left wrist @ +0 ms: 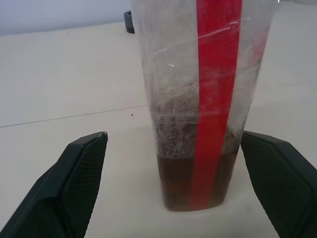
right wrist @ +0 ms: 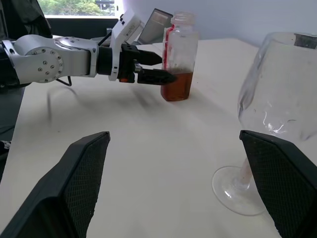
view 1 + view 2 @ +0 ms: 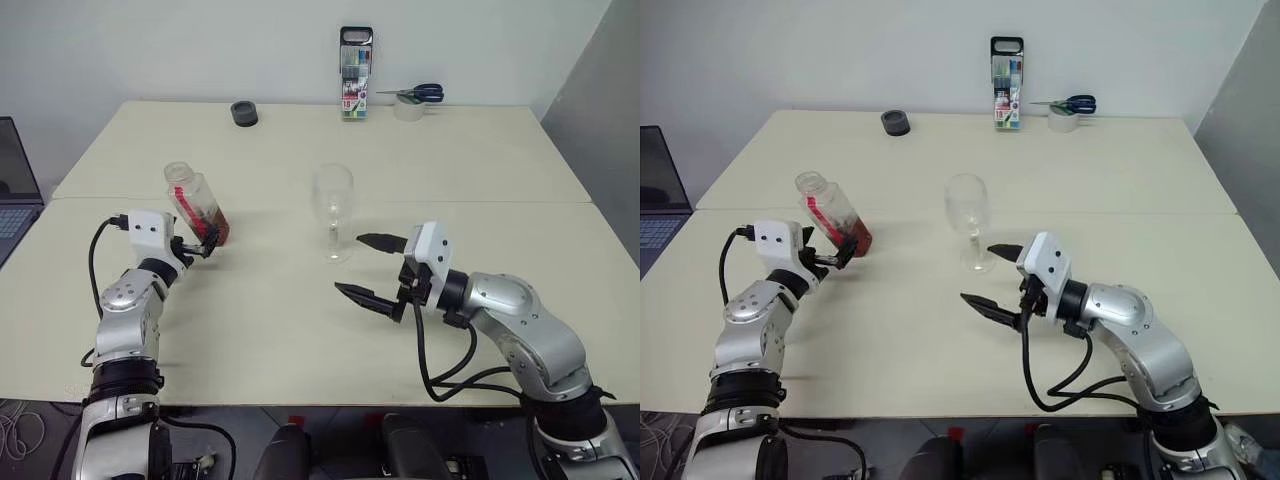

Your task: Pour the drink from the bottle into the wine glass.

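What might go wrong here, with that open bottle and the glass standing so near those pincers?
The bottle has no cap on and the left pincer stands open around its base; a clumsy close might tip it and spill the drink. The wine glass stands on a thin stem beside the open right pincer; a bump could topple it.

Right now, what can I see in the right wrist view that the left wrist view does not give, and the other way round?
The right wrist view alone gives the wine glass, empty, and the left gripper with open fingers on both sides of the bottle. The left wrist view alone gives a close look at the bottle. Both show the uncapped bottle standing with a little drink at its bottom.
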Tool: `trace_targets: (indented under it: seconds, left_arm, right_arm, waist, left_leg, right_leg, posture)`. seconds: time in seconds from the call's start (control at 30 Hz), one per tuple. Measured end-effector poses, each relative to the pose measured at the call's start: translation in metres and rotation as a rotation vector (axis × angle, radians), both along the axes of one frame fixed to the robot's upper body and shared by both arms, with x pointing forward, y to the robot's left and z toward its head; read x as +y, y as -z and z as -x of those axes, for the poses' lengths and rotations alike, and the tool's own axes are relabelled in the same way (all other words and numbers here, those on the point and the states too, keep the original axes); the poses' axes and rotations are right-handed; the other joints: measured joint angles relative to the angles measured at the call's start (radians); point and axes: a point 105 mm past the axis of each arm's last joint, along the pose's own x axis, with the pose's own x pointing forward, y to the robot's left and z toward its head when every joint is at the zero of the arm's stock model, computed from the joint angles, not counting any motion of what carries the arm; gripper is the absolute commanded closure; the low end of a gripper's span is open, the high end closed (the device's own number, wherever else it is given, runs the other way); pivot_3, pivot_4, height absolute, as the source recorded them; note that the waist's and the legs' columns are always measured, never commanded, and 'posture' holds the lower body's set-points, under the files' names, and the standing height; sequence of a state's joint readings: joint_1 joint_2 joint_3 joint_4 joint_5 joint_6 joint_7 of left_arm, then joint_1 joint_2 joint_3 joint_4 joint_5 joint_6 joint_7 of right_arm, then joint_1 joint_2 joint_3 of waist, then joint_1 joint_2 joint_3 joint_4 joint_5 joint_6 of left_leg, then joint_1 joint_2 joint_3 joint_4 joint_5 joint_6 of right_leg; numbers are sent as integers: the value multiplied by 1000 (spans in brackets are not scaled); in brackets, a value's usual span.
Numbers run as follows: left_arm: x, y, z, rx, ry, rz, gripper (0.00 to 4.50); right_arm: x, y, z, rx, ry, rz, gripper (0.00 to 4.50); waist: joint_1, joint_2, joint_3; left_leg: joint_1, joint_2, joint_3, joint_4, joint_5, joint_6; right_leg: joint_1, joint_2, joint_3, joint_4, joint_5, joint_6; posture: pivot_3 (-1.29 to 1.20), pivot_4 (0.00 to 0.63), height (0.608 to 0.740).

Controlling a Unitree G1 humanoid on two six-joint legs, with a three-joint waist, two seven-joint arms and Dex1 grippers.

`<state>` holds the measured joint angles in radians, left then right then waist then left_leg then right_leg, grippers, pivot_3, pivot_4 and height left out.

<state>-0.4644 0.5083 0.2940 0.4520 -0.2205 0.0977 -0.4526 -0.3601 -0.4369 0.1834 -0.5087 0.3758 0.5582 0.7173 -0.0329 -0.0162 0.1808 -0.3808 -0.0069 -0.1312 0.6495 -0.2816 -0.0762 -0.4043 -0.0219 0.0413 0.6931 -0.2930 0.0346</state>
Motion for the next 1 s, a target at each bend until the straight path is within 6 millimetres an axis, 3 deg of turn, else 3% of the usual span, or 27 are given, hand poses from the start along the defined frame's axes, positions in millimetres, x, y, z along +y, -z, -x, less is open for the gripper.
trace_targets:
  seconds: [0.3,0.6,0.83,1.0]
  left_arm:
    - [-6,-4,-14,-1,32,21,0]
    - [-9,-2,-20,8,54,21,2735]
    - [-20,-8,-26,15,114,-31,2837]
    - [-50,-32,-29,-52,222,-142,2837]
  right_arm:
    - [1,-1,0,-6,0,-1,27]
    - [2,-3,-2,-9,16,-14,0]
    - [0,-5,-5,-18,54,-28,0]
    - [-9,-20,-6,-59,105,-69,0]
  waist:
    - [0,0,0]
    - [-1,0,0]
    - [-2,0,0]
    - [-1,0,0]
  left_leg:
    - [0,0,0,0,0,0]
    - [0,0,0,0,0,0]
    - [-1,0,-1,1,0,-1]
    - [-3,-1,-1,2,0,-1]
  right_leg:
    - [0,0,0,0,0,0]
    - [0,0,0,0,0,0]
    - [-1,0,0,1,0,0]
    - [-1,0,0,1,0,0]
  posture:
    - [0,150,740]
    - [0,150,740]
    - [0,150,740]
    - [0,150,740]
